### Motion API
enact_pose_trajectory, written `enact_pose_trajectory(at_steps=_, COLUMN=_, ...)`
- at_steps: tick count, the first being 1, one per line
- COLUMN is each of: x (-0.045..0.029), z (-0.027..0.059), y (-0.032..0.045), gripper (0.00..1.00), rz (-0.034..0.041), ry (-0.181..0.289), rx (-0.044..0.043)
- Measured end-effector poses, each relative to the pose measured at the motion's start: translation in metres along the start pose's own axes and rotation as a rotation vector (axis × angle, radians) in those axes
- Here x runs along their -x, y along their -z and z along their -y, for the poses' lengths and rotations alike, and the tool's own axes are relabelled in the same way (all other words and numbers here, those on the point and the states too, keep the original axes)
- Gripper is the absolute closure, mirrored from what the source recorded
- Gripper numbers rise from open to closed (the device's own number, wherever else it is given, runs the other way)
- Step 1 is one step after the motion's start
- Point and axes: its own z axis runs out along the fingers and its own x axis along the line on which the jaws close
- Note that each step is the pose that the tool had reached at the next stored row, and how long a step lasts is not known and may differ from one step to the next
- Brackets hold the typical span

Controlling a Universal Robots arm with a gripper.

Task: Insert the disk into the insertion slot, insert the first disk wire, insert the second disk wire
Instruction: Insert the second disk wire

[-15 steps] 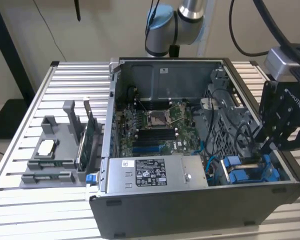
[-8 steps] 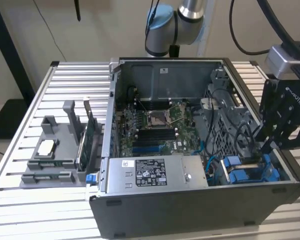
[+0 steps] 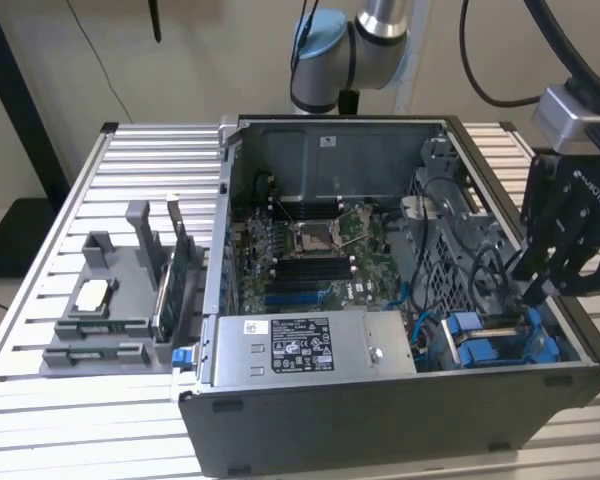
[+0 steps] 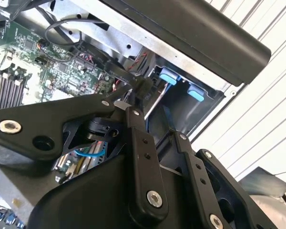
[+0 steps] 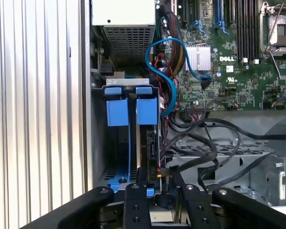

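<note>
Here, with the pincer [image 5: 158,177] nipped shut on a black wire plug [image 4: 144,88] beside the insertion slot [image 5: 118,148]; dark computer case [image 3: 380,420] amid the ribbed metal surface [image 3: 130,160]; beige wall [image 3: 200,60] behind.

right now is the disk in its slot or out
in, as far as shows: the disk in its blue frame sits down inside the slot of the open computer case
</note>
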Motion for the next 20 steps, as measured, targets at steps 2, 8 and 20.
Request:
enact_pose_trajectory(at_steps=2, x=0.0, z=-0.0001, y=0.0012, gripper=0.67, rz=0.0, ry=0.0, rx=0.0)
enact_pose_trajectory(at_steps=8, x=0.0002, z=-0.0003, y=0.0041, gripper=0.67, rz=-0.0001, ry=0.0, rx=0.0)
enact_pose_trajectory(at_steps=20, x=0.0003, z=-0.0005, y=0.0083, gripper=0.67, rz=-0.0001, ry=0.0, rx=0.0001)
